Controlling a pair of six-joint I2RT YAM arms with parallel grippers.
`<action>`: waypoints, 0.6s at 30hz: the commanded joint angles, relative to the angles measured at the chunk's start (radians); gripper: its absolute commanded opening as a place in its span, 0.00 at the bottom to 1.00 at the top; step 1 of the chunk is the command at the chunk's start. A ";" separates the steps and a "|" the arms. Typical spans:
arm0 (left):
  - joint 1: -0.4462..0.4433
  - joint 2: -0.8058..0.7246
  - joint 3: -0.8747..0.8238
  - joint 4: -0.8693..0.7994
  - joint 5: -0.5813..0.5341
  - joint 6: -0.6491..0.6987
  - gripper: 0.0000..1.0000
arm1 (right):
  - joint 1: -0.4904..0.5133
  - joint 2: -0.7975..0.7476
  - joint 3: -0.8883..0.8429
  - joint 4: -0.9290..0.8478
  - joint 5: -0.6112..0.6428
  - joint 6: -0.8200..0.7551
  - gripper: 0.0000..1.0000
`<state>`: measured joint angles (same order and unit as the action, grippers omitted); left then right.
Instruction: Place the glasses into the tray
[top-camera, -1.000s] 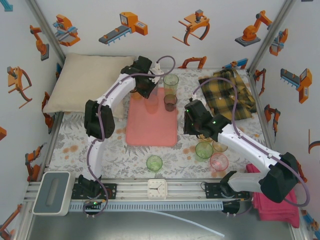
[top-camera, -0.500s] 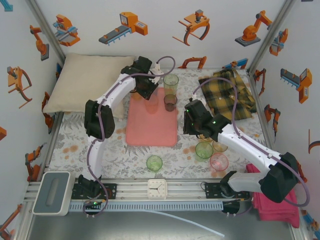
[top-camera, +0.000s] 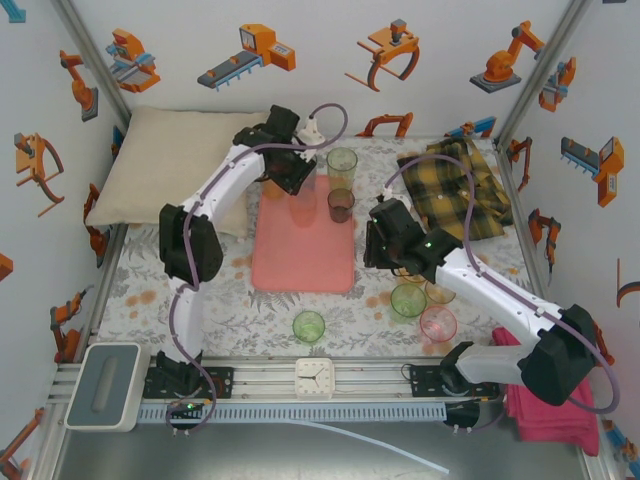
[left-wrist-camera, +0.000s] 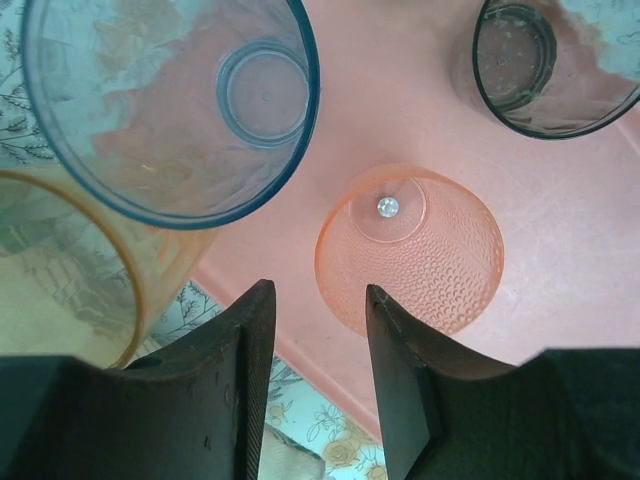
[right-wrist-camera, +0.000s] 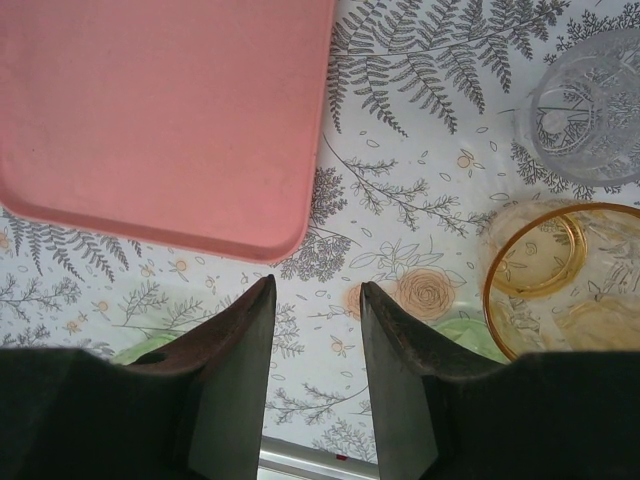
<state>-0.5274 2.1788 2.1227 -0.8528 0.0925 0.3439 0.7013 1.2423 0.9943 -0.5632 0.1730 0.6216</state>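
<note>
The salmon-pink tray (top-camera: 300, 265) lies mid-table. At its far end stand a pink dimpled glass (left-wrist-camera: 410, 260), a blue-green glass (left-wrist-camera: 170, 100) and a smoky glass (left-wrist-camera: 550, 60); an amber glass (left-wrist-camera: 60, 280) sits at the tray's edge. My left gripper (top-camera: 297, 183) hovers open just above and behind the pink glass (top-camera: 303, 212), nothing between its fingers. My right gripper (right-wrist-camera: 315, 282) is open over the patterned cloth, off the tray's near right corner (right-wrist-camera: 160, 100). Near it are an amber glass (right-wrist-camera: 560, 275), a clear glass (right-wrist-camera: 585, 120), a green glass (top-camera: 407, 300) and a pink glass (top-camera: 438, 323).
Another green glass (top-camera: 308, 326) stands near the front rail. A cream pillow (top-camera: 170, 165) lies at the back left, a yellow plaid cloth (top-camera: 460, 190) at the back right, a magenta cloth (top-camera: 560, 410) at the front right. A small clock (top-camera: 313, 378) sits on the rail.
My left gripper has opened, let go of the pink glass on the tray, and drawn back a little. The right arm has barely moved.
</note>
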 joint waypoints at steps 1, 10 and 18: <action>0.006 -0.066 -0.020 -0.027 -0.005 -0.004 0.43 | -0.007 -0.010 0.013 0.001 -0.006 0.004 0.40; 0.008 -0.223 -0.134 -0.014 -0.025 0.007 0.52 | -0.005 0.010 0.073 -0.022 -0.106 -0.053 0.40; 0.017 -0.454 -0.348 0.012 -0.042 0.001 0.69 | 0.049 0.077 0.157 -0.075 -0.198 -0.108 0.40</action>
<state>-0.5217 1.8019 1.8294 -0.8425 0.0631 0.3473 0.7235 1.2976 1.1088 -0.5972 0.0250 0.5533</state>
